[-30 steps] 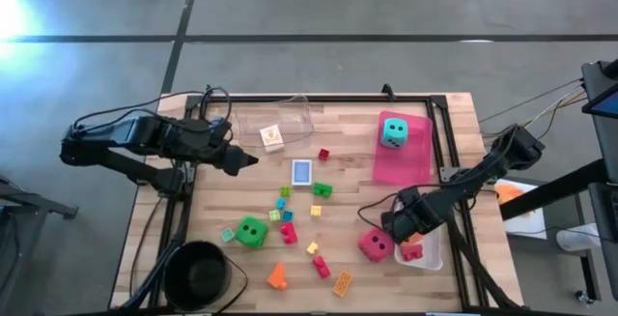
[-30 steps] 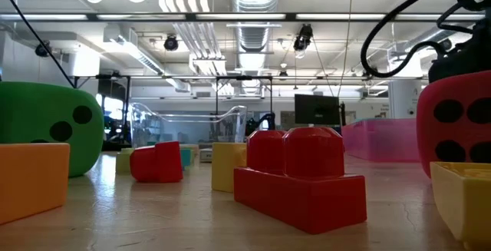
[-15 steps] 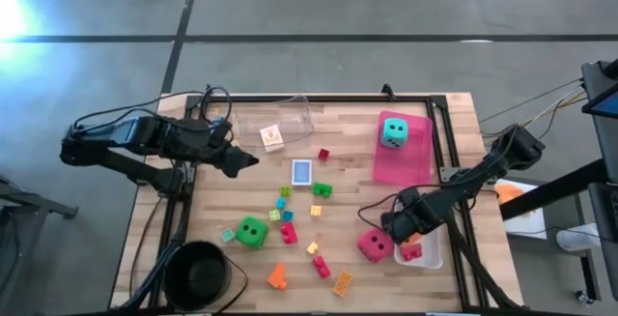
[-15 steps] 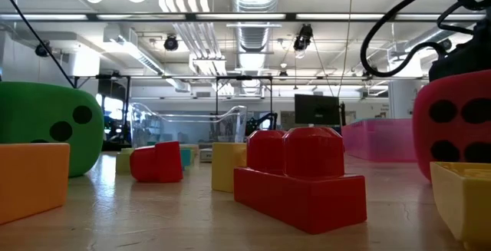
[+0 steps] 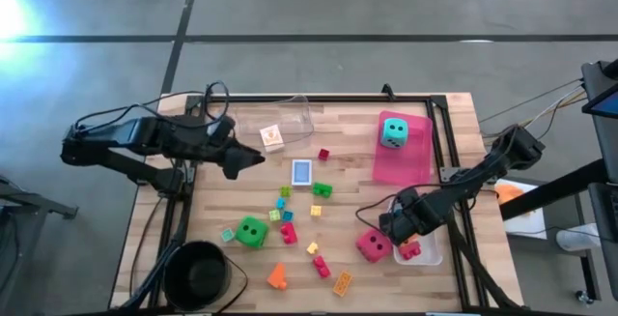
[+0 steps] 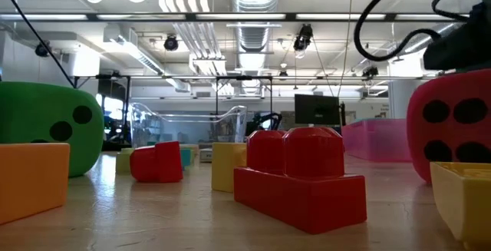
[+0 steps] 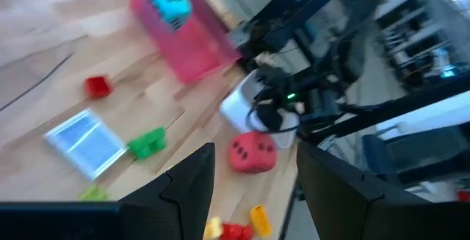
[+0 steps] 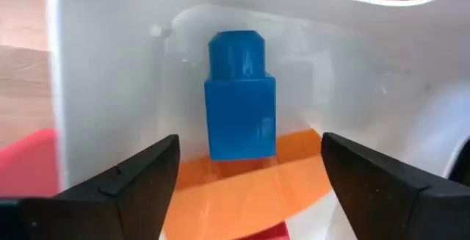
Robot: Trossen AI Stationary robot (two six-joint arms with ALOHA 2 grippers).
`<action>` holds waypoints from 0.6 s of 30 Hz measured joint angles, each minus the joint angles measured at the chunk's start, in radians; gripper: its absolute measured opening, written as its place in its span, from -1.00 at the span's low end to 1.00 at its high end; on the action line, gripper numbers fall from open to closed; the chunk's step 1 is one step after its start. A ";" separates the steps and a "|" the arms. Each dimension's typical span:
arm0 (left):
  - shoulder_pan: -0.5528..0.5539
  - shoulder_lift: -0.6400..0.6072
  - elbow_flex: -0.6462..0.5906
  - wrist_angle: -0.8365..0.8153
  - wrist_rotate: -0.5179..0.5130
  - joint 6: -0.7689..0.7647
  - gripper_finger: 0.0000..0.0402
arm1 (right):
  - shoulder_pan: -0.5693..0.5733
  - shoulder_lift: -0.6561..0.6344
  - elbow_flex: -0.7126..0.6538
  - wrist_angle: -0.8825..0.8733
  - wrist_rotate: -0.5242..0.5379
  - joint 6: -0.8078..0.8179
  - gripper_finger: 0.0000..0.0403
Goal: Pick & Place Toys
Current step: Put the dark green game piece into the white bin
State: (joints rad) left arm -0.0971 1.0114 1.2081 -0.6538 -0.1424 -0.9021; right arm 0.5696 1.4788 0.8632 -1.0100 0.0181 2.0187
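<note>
The right claw [image 8: 246, 177] stands wide open over the white tray [image 5: 425, 248] at the right edge of the surface [image 5: 348, 132], with nothing between its fingers [image 8: 128, 181]; in its wrist view a blue brick [image 8: 241, 115] sits upright inside the tray, clear of both fingers, on or just behind an orange piece [image 8: 242, 185], so I judge this to be a drop-off with the brick left where it belongs. Just beside the tray lies the red dotted die [image 5: 374, 245], which the low view shows looming at the right. The left claw [image 7: 253, 188] hovers near the clear tray [image 5: 280, 123] at the far left, its fingers parted about halfway and holding nothing, already rising and turning. The teal die [image 5: 392, 131] already rests in the pink tray [image 5: 415, 166], which suggests sorting by tray. The blue card box [image 5: 302, 172], the green die [image 5: 252, 231] and a scatter of small bricks [image 5: 319, 266] remain loose mid-surface, and the black bowl [image 5: 198, 275] stands at the near left corner, so much of the job looks undone.
</note>
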 joint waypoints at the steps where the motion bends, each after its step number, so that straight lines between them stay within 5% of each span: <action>1: 0.000 0.001 -0.007 0.023 0.001 0.005 -0.02 | 0.000 0.000 0.012 -0.020 0.000 -0.004 0.65; 7: 0.001 0.005 -0.094 0.100 0.001 -0.081 -0.02 | 0.008 0.000 0.115 -0.163 0.020 -0.057 0.74; 18: 0.001 0.011 -0.164 0.110 0.057 -0.178 -0.02 | 0.028 0.003 0.318 -0.244 0.246 -0.130 0.74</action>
State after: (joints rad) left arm -0.0963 1.0221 1.0440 -0.5435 -0.0853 -1.0800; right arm 0.5976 1.4814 1.1814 -1.2539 0.2643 1.8888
